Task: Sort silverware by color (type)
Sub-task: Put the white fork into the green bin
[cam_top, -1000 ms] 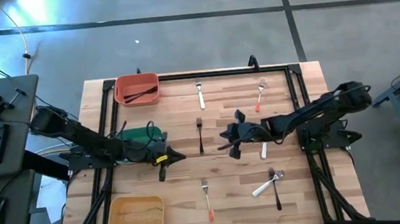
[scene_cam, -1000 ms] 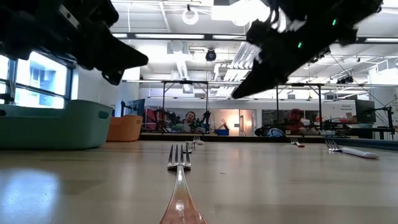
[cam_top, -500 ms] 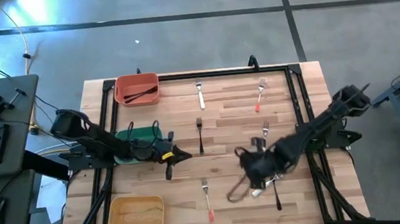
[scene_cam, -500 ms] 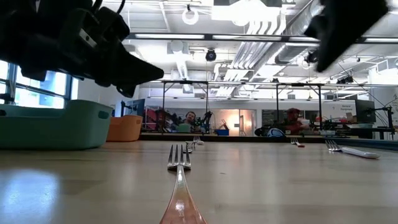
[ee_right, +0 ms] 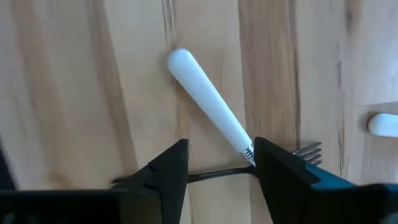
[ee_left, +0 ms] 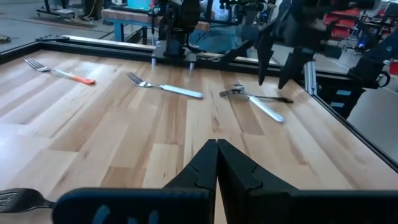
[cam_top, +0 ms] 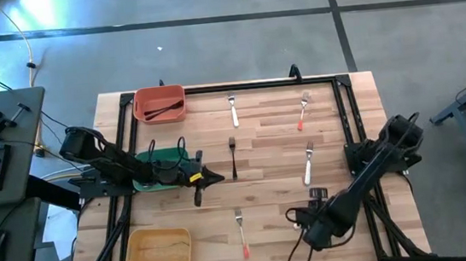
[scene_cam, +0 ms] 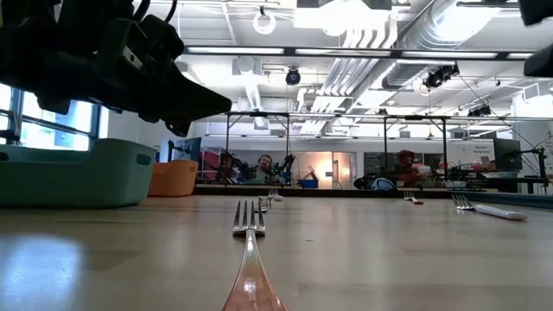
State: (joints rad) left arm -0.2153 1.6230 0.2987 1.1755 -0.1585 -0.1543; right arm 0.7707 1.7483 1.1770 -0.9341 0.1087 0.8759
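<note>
The silverware lies scattered on the wooden table (cam_top: 264,187). A white-handled fork (cam_top: 233,110), an orange-handled one (cam_top: 302,113), a black fork (cam_top: 233,154), a white-handled fork (cam_top: 307,165) and an orange-handled fork (cam_top: 241,232) lie flat. A white-handled utensil (ee_right: 210,111) lies across a black fork (ee_right: 214,175) near the front right. My right gripper (ee_right: 217,167) hangs open above that crossing, one finger on each side, apart from both. My left gripper (ee_left: 217,163) is shut and empty, held above the table beside the green bin (cam_top: 161,166).
A red bin (cam_top: 159,103) at the far left holds black utensils. A yellow bin (cam_top: 157,251) stands at the near left. A black frame (cam_top: 345,94) runs round the table. People and benches show in the room beyond.
My right gripper has swung from the table's middle toward the near right and come down over the crossed white-handled utensil and black fork. My left gripper has edged slightly toward the table's right.
</note>
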